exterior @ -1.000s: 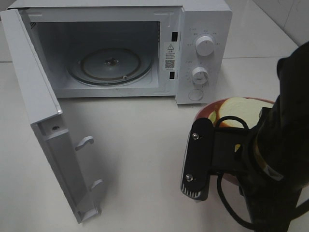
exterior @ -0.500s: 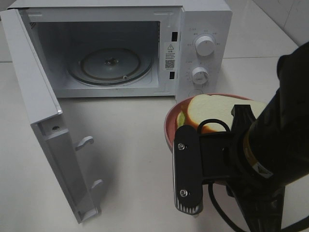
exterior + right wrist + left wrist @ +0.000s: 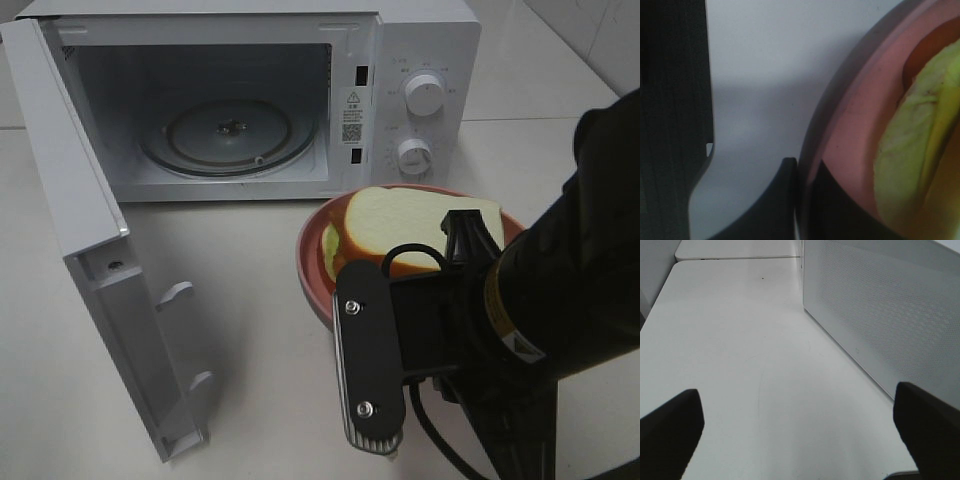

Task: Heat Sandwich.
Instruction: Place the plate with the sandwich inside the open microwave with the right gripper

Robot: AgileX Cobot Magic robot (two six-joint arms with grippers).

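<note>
Right gripper (image 3: 799,176): my two dark fingers are pinched narrow on the rim of the pink plate (image 3: 312,262), one above the lip and one below. The rim is smooth, matte and gently curved.

Sandwich (image 3: 400,225): it sits on that plate at centre right of the high view. The top slice is thick, soft-looking white bread with a thin golden-brown crust. A crinkled yellow-green filling (image 3: 910,150) shows at the edge, with a reddish patch beside it. My own arm (image 3: 560,300) hides the near part of the plate. I cannot tell whether the plate is clear of the table (image 3: 740,340).

Left gripper (image 3: 797,400): the fingers are spread wide and hold nothing. It hangs over smooth white tabletop, beside the microwave's finely perforated side wall.

Microwave (image 3: 420,40): a glossy white box across the top of the frame. Its door (image 3: 70,200) is swung fully open at left. A round glass turntable (image 3: 230,135) lies in the cavity, and two round knobs (image 3: 424,92) sit on the right panel.

Change over the last second: plate and sandwich have travelled left across the frame, from behind my arm at the right edge. The plate's left rim now lies below the cavity's right corner. The microwave, its door and the turntable are unmoved.
</note>
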